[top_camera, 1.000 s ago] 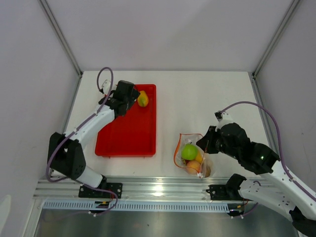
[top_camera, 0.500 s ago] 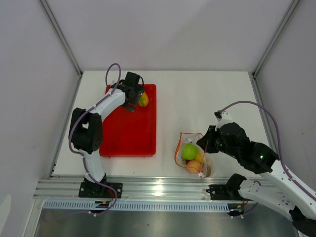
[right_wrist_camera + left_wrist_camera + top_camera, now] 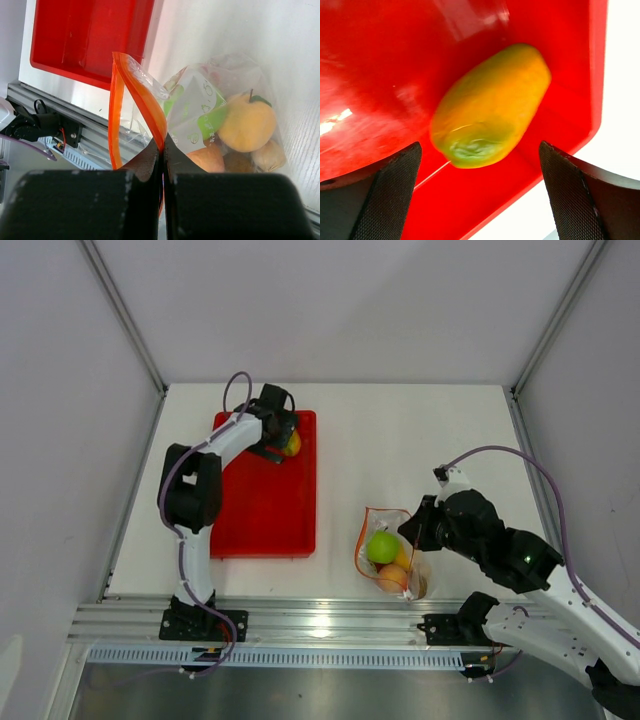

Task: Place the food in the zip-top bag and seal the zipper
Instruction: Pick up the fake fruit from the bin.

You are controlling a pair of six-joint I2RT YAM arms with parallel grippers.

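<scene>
A yellow-green mango (image 3: 490, 107) lies in the far right corner of the red tray (image 3: 260, 520); it also shows in the top view (image 3: 291, 443). My left gripper (image 3: 480, 200) is open, its fingers on either side of the mango's near end, not touching it. The clear zip-top bag (image 3: 392, 558) lies on the table right of the tray, holding a green apple (image 3: 382, 546), an orange (image 3: 246, 126) and other fruit. My right gripper (image 3: 163, 150) is shut on the orange-red zipper (image 3: 142, 102) and holds the bag's mouth open.
The tray's right wall (image 3: 597, 75) is just beyond the mango, with white table past it. An aluminium rail (image 3: 320, 625) runs along the near table edge. Grey walls enclose the table at the back and on both sides.
My left arm has reached farther over the tray's far right corner, closing in on the mango. The right arm and the bag have not moved.
</scene>
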